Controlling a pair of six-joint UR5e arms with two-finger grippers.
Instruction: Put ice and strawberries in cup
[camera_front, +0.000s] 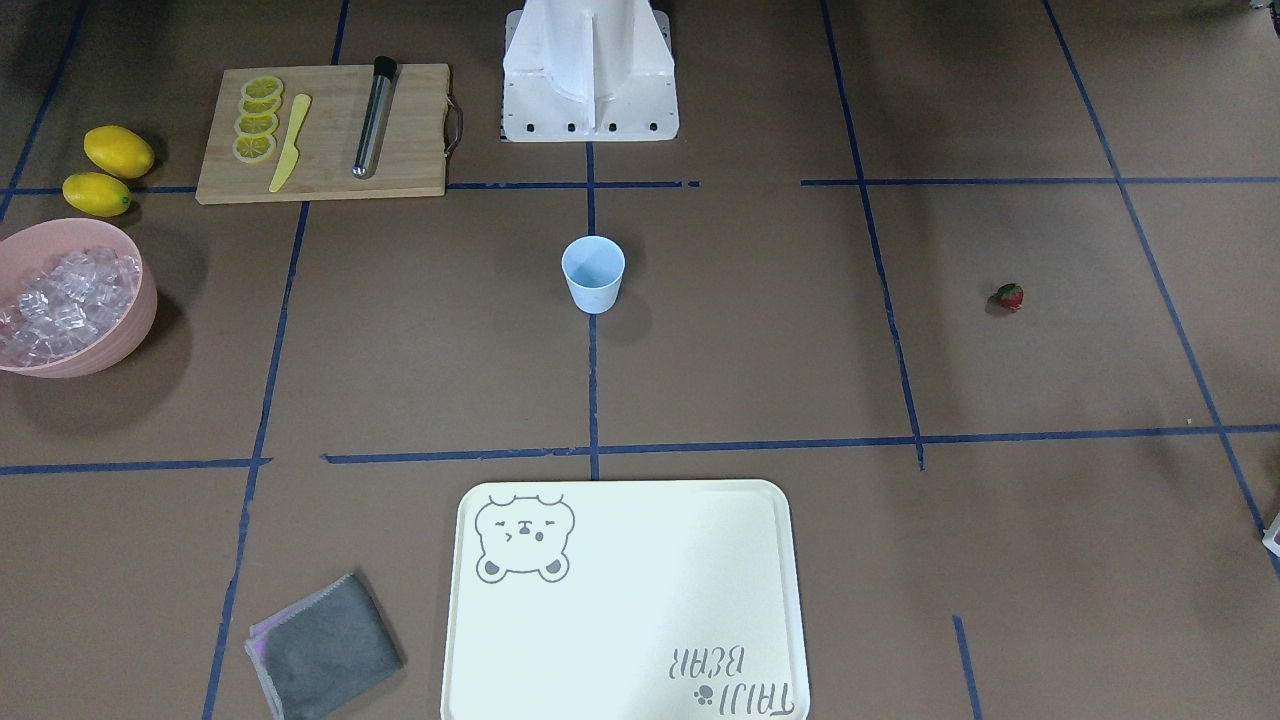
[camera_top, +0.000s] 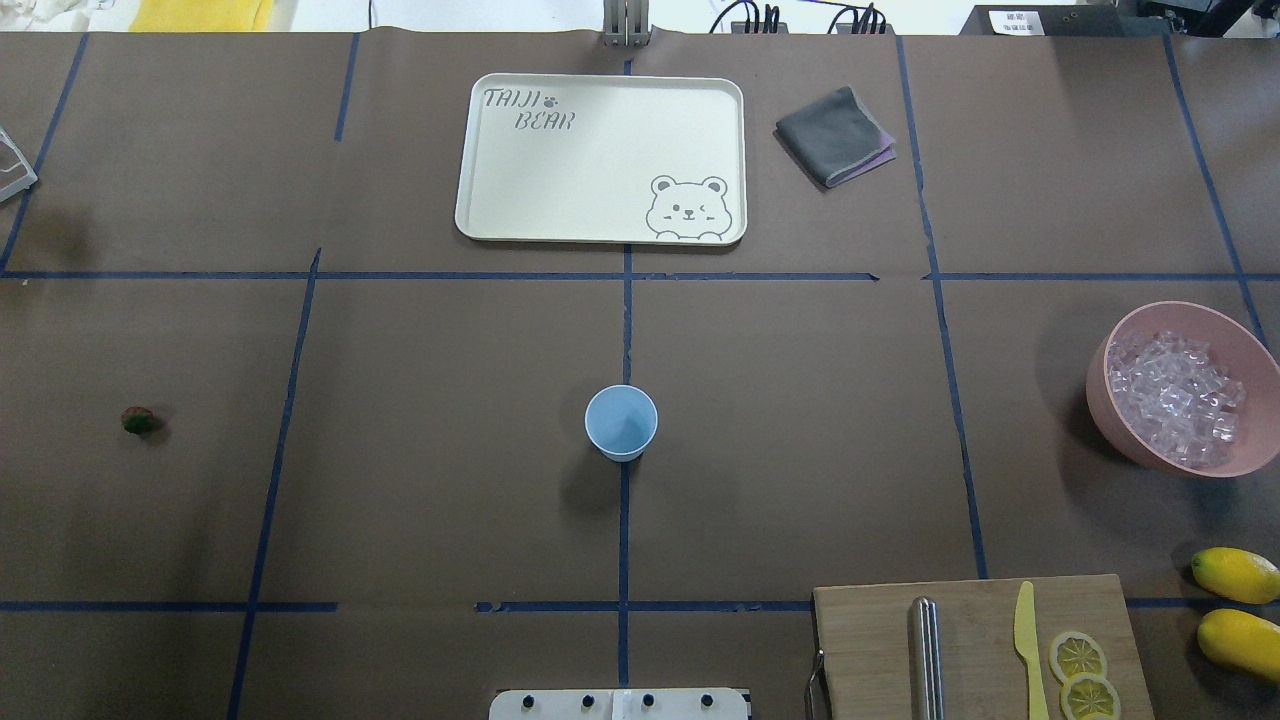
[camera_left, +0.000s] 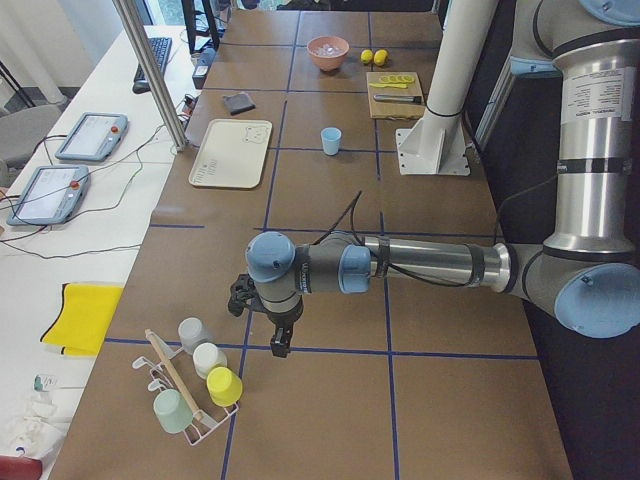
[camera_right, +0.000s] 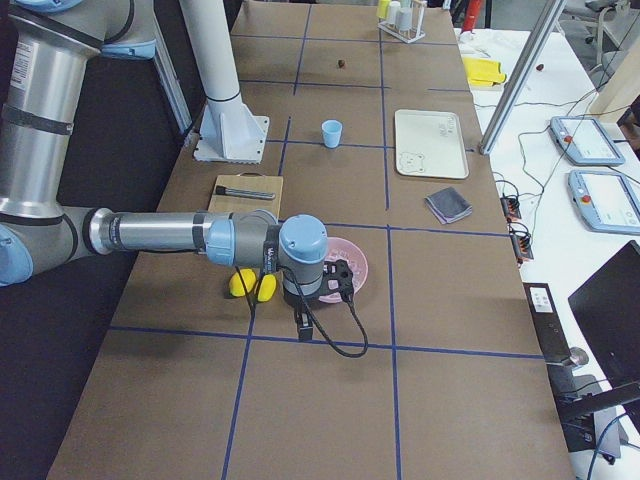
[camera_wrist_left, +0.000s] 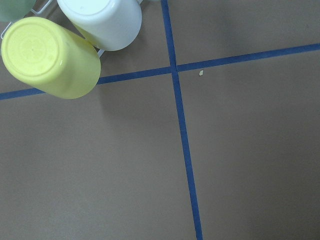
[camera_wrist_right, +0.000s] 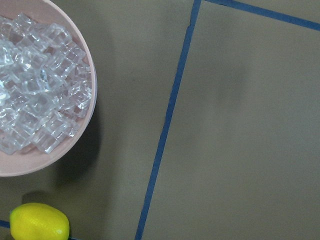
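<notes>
The light blue cup (camera_front: 593, 273) stands upright and empty at the table's middle, also in the overhead view (camera_top: 621, 422). The red strawberry (camera_front: 1010, 297) lies alone on the robot's left side (camera_top: 138, 420). The ice (camera_top: 1175, 398) is heaped in a pink bowl (camera_top: 1125, 440) on the robot's right, and shows in the right wrist view (camera_wrist_right: 35, 105). My left gripper (camera_left: 278, 343) hangs over the table's left end near a cup rack, far from the strawberry. My right gripper (camera_right: 303, 322) hangs just beside the pink bowl. I cannot tell whether either is open or shut.
A cream tray (camera_top: 480, 215) and a grey cloth (camera_top: 832, 135) lie at the far side. A cutting board (camera_top: 870, 650) holds lemon slices, a yellow knife (camera_top: 1027, 640) and a metal rod. Two lemons (camera_top: 1235, 573) lie by it. A rack of cups (camera_left: 200, 385) stands at the left end.
</notes>
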